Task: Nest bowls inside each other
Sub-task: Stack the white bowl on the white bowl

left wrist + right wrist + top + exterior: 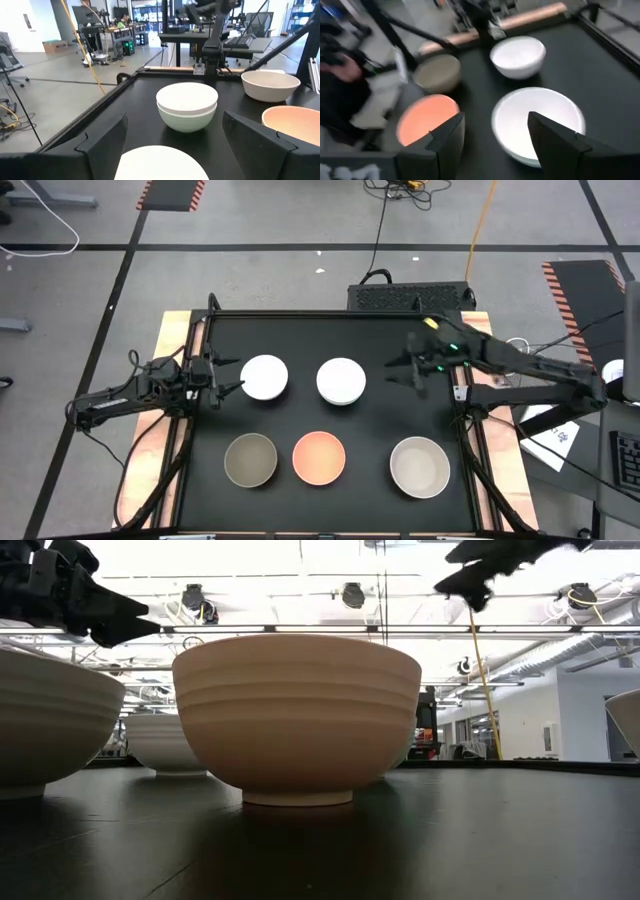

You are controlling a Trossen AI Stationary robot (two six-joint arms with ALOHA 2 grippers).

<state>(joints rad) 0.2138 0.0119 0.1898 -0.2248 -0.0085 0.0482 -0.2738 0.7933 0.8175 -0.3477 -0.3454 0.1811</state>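
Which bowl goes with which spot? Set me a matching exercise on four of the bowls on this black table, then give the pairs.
Things:
1. small round peach-orange bowl
2. small round mint green bowl
3. small round olive-grey bowl
4. small round beige bowl

Places or states, by the high view:
A. has a small round white bowl nested in it
B. lower row, middle
C. lower row, right arm's side
D. lower row, left arm's side

Pairs: 1-B, 2-A, 3-D, 4-C.
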